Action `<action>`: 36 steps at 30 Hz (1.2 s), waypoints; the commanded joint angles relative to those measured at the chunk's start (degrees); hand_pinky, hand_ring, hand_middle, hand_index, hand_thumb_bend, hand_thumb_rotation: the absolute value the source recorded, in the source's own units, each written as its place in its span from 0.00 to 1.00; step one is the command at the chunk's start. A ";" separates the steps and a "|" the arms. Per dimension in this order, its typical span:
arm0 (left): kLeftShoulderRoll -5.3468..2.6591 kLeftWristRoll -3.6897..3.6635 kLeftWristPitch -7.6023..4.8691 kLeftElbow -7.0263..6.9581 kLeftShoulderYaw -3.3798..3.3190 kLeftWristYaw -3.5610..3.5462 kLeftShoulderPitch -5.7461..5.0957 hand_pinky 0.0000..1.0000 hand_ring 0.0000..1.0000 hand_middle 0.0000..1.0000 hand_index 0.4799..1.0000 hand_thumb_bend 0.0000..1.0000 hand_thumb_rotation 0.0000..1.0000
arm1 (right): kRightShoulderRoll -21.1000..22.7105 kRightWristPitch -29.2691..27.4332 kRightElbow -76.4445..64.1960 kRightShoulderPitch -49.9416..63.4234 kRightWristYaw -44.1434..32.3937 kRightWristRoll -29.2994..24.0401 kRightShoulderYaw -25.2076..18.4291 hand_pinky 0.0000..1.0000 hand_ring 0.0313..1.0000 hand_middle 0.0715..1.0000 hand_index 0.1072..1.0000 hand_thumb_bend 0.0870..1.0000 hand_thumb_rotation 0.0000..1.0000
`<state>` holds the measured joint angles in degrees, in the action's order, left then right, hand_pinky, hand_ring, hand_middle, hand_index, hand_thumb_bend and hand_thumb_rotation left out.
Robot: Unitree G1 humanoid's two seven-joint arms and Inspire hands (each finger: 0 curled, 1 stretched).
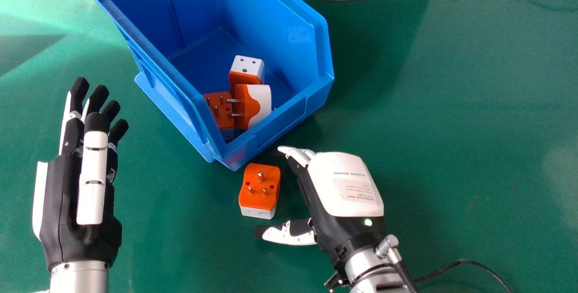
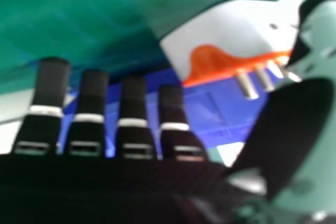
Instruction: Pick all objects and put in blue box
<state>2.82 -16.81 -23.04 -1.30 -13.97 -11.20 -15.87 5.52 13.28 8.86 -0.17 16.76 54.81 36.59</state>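
Right hand: wide, its fingers extended and thumb spread apart, holding nothing; it is on the robot's side of the box, towards the right.
Gap between thumb and fingers: the loose plug lies near its mouth, just beside the hand; the head view shows no contact.
Loose plug: on the table, outside the box, just beside its near corner.
Plug's pins: pointing up off the table, out of the orange face; the white body is beneath, with a white side turned to the robot.
Plug's long axis: running roughly from the robot's side towards the box, the far end leaning slightly right.
Step for the plug: the pick, it seems, with the hand set around it but the grip not made.
Next for the hand: probably a small shift left to take the plug deeper, then closing thumb and fingers across its narrow width, clear of the pins, before lifting over the box's near wall.
Plugs in the box: three visible, grouped by its near end, so the task looks nearly done.
Left hand: left of the box, fingers straight, idle.
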 commanded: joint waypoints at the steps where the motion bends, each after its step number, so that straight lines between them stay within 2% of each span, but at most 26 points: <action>1: 0.29 0.02 -0.45 -1.12 -0.36 -0.02 0.20 0.93 0.94 0.96 0.94 0.47 0.77 | 1.15 2.27 1.49 1.68 -1.47 0.24 -0.32 0.67 0.75 0.79 0.78 0.57 0.38; 4: 0.31 0.17 -0.71 -1.00 -0.42 0.01 0.27 0.93 0.94 0.95 0.92 0.47 0.76 | 0.78 2.41 2.28 1.33 -1.36 0.57 -0.29 0.67 0.75 0.78 0.77 0.57 0.37; 8: 0.26 -0.26 -0.76 -0.80 -0.50 -0.26 0.30 0.93 0.93 0.95 0.91 0.48 0.76 | 0.30 2.63 3.94 0.19 -1.73 1.05 -0.25 0.68 0.75 0.79 0.78 0.57 0.37; 11: 0.25 -0.24 -0.56 -0.88 -0.49 -0.23 0.33 0.93 0.93 0.95 0.91 0.48 0.76 | -0.46 2.50 6.41 -1.50 -0.81 1.41 -0.34 0.68 0.75 0.79 0.77 0.57 0.38; 14: 0.10 -0.81 -0.33 -0.89 -0.55 -0.39 0.42 0.92 0.93 0.95 0.92 0.47 0.76 | -1.45 2.76 8.68 -3.35 -0.69 0.96 -0.57 0.68 0.75 0.78 0.77 0.57 0.37; 18: 0.23 -0.29 -0.64 -0.87 -0.65 -0.28 0.37 0.92 0.93 0.95 0.92 0.47 0.76 | -2.76 3.24 12.12 -5.77 -0.87 0.09 -0.84 0.68 0.75 0.78 0.77 0.57 0.36; 23: 0.28 0.10 0.03 -1.73 -0.70 0.23 -0.03 0.92 0.93 0.95 0.92 0.46 0.77 | -3.30 2.86 15.67 -7.58 0.60 0.27 -0.59 0.69 0.76 0.79 0.77 0.57 0.36; 27: 0.13 0.06 0.83 -2.48 -0.70 0.64 -0.18 0.93 0.94 0.95 0.93 0.46 0.79 | -3.62 2.19 17.75 -8.21 1.77 -0.34 -0.72 0.69 0.76 0.79 0.77 0.57 0.36; 31: 0.20 -0.36 0.84 -2.22 -0.82 0.27 0.05 0.93 0.94 0.96 0.95 0.44 0.80 | -3.15 1.83 18.62 -8.19 1.98 -0.34 -0.57 0.69 0.76 0.79 0.77 0.58 0.34; 36: 0.25 0.02 0.81 -2.10 -0.87 0.53 0.47 0.93 0.94 0.95 0.95 0.44 0.80 | -2.78 1.88 18.85 -8.31 1.84 -0.13 -0.60 0.69 0.76 0.79 0.77 0.58 0.33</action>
<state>2.82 -16.86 -21.82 -2.24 -14.58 -10.79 -15.66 1.18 13.28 24.76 -10.88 20.83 56.23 36.24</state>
